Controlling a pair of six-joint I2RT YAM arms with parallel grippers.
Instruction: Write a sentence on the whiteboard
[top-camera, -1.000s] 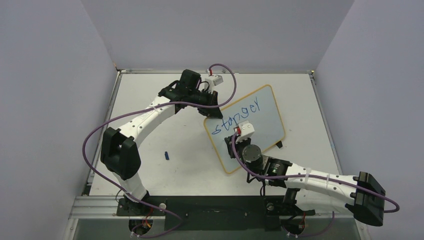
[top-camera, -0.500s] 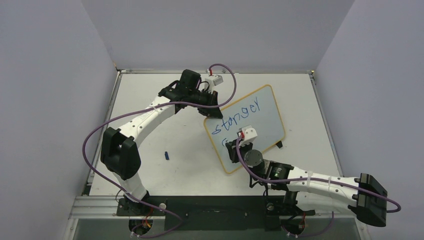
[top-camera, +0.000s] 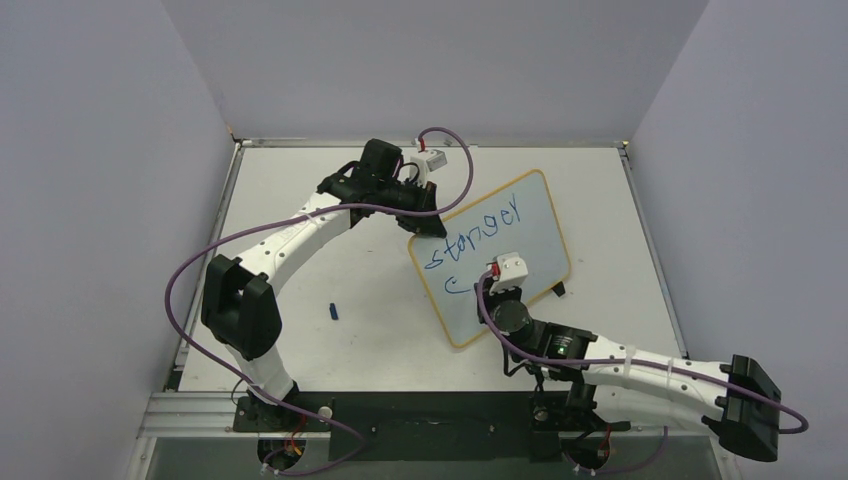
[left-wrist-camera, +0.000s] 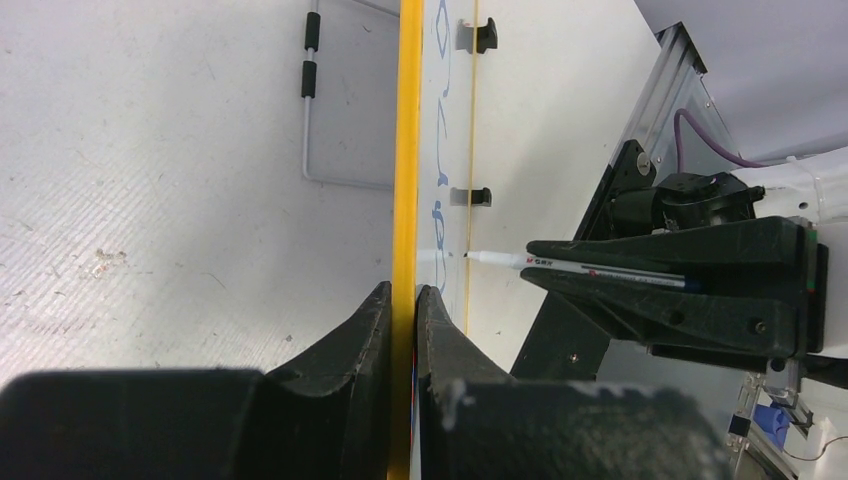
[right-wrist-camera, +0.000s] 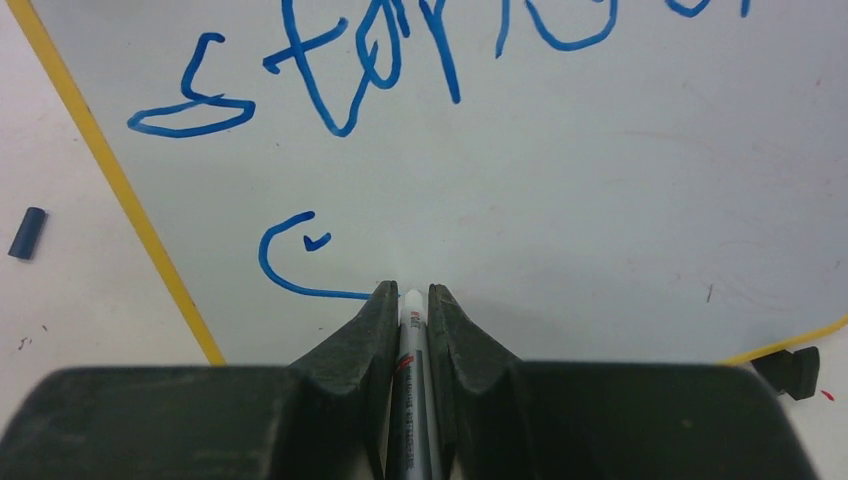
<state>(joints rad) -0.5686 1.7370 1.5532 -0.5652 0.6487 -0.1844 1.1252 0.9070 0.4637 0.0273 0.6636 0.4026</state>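
Now a fresh blue curve sits under the first word of the sentence (top-camera: 474, 234), where a second ago the surface was bare: the second line is begun. The right gripper (right-wrist-camera: 410, 293), fingers closed on the marker (right-wrist-camera: 410, 395), has slid rightward, its tip touching the whiteboard (top-camera: 535, 240) at the stroke's end. The left gripper (left-wrist-camera: 403, 297) is clamped on the board's far left edge, propping it tilted right of the table's (top-camera: 300, 200) middle. Most of the writing likely remains.
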